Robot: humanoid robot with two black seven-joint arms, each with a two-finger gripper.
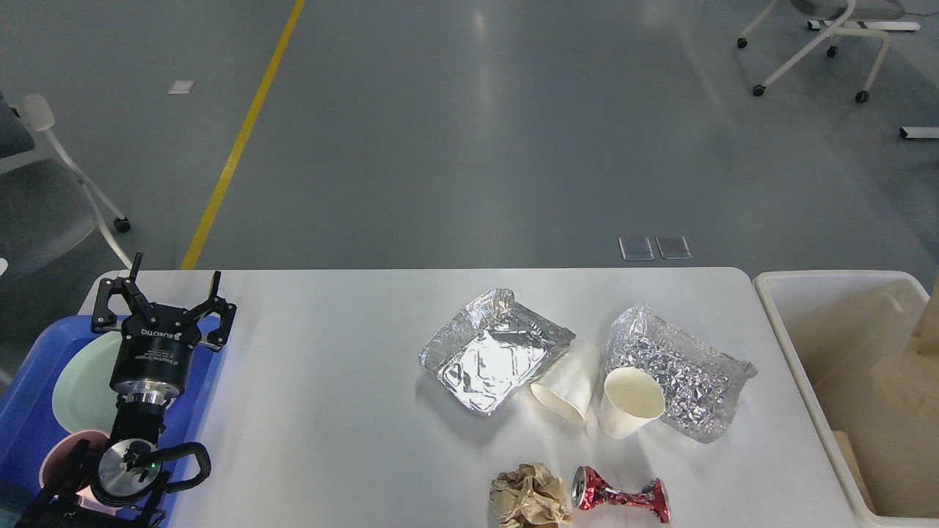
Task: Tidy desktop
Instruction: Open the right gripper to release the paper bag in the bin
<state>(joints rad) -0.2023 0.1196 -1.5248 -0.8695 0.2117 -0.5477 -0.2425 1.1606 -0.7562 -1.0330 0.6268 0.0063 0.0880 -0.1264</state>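
The white desktop [330, 411] carries litter in its right half: a flattened foil tray [488, 352], a crumpled foil sheet [697, 374], two white paper cups [568, 381] [631, 403] side by side, one tipped over and one upright, a ball of brown paper [530, 495] and a crushed red can [622, 499] at the front edge. My left gripper [174, 286] stands open and empty over the desktop's left end, above the blue tray's edge. My right gripper is out of view.
A blue tray [29, 396] at the left holds a pale green plate [84, 381] and a pink cup [62, 451]. A cream bin [788, 323] stands off the desktop's right end, with pale shapes blurred inside. Chairs stand on the floor behind.
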